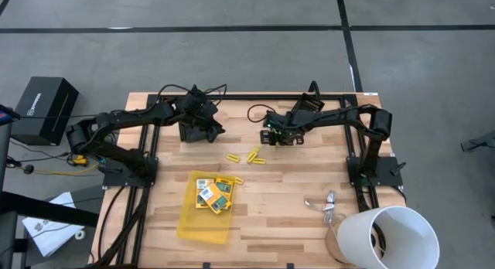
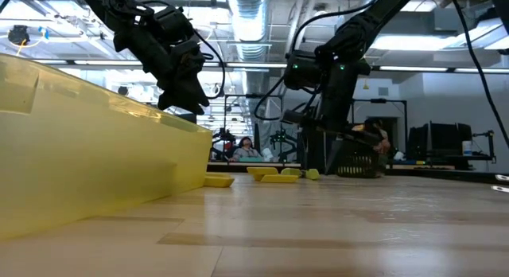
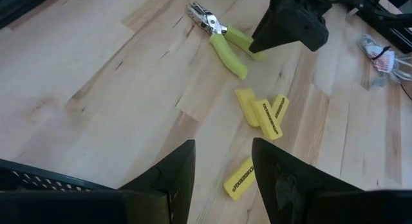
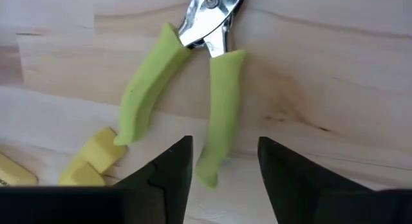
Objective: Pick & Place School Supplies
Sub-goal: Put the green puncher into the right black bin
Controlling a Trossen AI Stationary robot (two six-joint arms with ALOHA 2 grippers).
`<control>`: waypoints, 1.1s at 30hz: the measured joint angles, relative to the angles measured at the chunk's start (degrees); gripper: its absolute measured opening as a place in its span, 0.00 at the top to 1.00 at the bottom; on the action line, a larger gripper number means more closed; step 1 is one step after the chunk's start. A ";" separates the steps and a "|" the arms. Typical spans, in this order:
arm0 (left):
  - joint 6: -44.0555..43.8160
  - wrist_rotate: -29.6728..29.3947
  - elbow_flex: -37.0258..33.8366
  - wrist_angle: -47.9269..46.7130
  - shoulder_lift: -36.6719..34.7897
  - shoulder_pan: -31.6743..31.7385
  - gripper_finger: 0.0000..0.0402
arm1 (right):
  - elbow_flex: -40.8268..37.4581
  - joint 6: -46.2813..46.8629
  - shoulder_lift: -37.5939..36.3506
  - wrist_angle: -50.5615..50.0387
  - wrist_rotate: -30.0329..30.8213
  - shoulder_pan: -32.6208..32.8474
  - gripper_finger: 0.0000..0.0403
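Right gripper (image 4: 219, 161), fingers spread apart and empty, hovers directly above the green-handled cutter (image 4: 193, 89) lying flat on the table (image 1: 286, 192), yellow sticks (image 3: 261, 114) just beside it; left gripper (image 3: 222, 172) parted, farther off.

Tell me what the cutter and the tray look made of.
Cutter: shiny silvery head, likely polished metal; matte yellow-green handles, probably a rubbery or plastic coating. Tray: translucent yellow, glossy, apparently plastic, since light shows through its wall in the low view.
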 joint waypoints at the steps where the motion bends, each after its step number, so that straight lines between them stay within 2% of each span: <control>1: 0.00 0.00 0.00 0.00 0.00 0.00 0.63 | 0.00 -0.01 0.00 -0.04 0.08 -0.13 0.59; 15: 2.93 0.02 0.00 -2.62 0.00 0.15 0.63 | 0.44 2.36 4.46 0.99 -1.73 0.56 0.62; 19: 2.96 0.02 0.00 -2.64 0.00 0.28 0.63 | 0.36 2.40 4.61 0.13 -1.26 0.58 0.72; 23: 2.97 0.02 0.00 -2.62 0.00 0.28 0.63 | 1.31 0.18 4.73 -1.16 -1.21 0.58 0.92; 29: 2.95 0.01 0.00 -2.49 0.00 0.28 0.63 | 3.43 -2.53 5.10 -2.41 -1.48 -0.08 0.94; 33: 2.84 0.02 0.00 -2.38 0.00 0.28 0.63 | 7.60 -5.78 5.26 -2.87 -2.00 -0.06 0.94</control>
